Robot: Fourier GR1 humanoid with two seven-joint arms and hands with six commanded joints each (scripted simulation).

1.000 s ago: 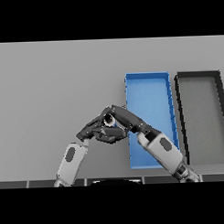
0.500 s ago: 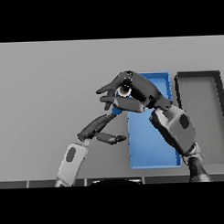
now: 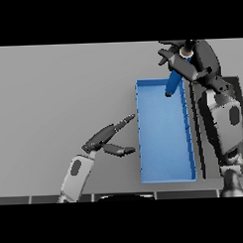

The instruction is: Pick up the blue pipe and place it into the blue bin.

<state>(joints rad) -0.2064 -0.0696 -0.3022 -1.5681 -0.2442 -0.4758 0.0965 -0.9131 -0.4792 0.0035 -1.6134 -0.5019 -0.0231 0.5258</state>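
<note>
"From the head view, where was the blue pipe (image 3: 173,82)?"

"It was up off the tabletop (image 3: 58,96), caught in the right hand (image 3: 183,62), whose fingers were curled round its upper end. The pipe hung tilted, its lower end pointing down and toward the robot's left, over the far end of the blue bin (image 3: 165,177). Whether that lower tip touched the bin's floor, I could not tell."

"And the bin itself?"

"It lay lengthwise toward the right part of the tabletop, its near end close to the near edge. Just beside it on the right stood a dark bin (image 3: 239,89), mostly hidden behind the right arm, which rose from the near right corner and crossed it."

"What of the other hand?"

"The left hand (image 3: 106,139) was beside the blue bin's left wall, toward the near edge. It gripped nothing; its fingers stretched out straight toward the bin, with the thumb spread apart below them. The fingertips came near the bin's wall, though I could not say they touched."

"Anything else on the tabletop?"

"Only the two bins."
</note>
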